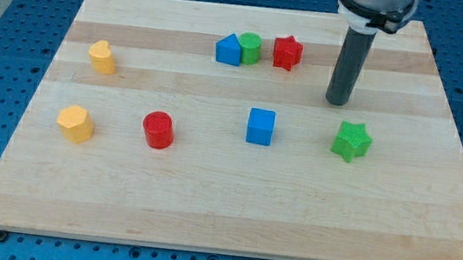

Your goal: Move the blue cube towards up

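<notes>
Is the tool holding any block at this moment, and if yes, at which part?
Nothing is held. My tip touches no block; it stands apart from the blue cube, toward the view's upper right, above the green star.

My tip stands right of, slightly above, the blue cube.

Pale smooth wooden board, matt plastic-looking blue cube, dark matt rod, perforated blue table

The dark rod's silver upper collar runs off the frame's top; the blue triangular block partly covers the green cylinder.
</notes>
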`<move>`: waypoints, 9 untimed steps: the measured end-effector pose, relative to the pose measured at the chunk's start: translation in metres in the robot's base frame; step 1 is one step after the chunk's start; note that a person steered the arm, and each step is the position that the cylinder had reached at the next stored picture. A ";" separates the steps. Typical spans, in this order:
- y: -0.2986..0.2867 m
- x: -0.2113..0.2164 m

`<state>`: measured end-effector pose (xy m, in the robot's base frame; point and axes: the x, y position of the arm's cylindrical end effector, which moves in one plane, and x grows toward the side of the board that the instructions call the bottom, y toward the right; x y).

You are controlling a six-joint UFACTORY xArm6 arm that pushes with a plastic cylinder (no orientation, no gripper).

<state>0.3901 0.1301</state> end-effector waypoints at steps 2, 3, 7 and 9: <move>-0.022 0.024; -0.043 0.055; -0.148 0.099; -0.146 0.100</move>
<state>0.4904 -0.0156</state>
